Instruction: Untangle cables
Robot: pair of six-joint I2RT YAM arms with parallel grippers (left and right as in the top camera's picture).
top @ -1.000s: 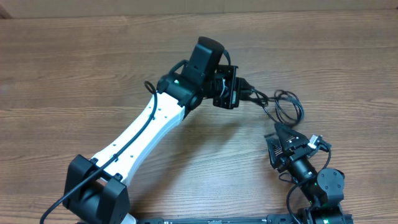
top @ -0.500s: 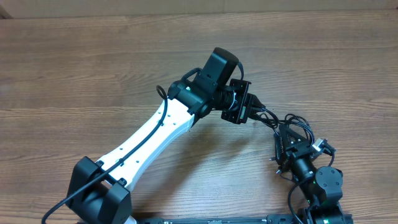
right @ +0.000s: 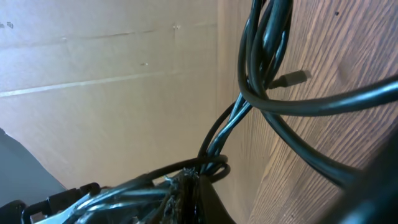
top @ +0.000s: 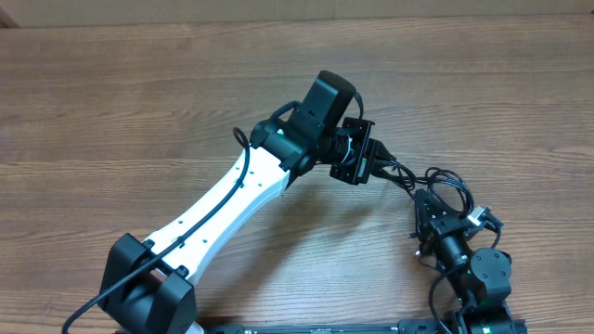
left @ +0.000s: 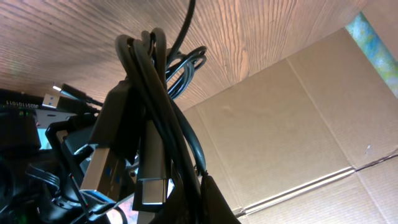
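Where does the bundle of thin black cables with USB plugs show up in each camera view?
Overhead: the bundle of thin black cables sits right of centre, at mid-height.
Left wrist: the bundle is close up, left of centre, running from the top down.
Right wrist: the bundle runs from top right to bottom centre.
Shared landmark: the brown wood-grain table.

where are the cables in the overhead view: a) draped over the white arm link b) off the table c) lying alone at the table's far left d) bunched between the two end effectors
d: the cables run from the left end effector to the right end effector, and both appear to grip them.
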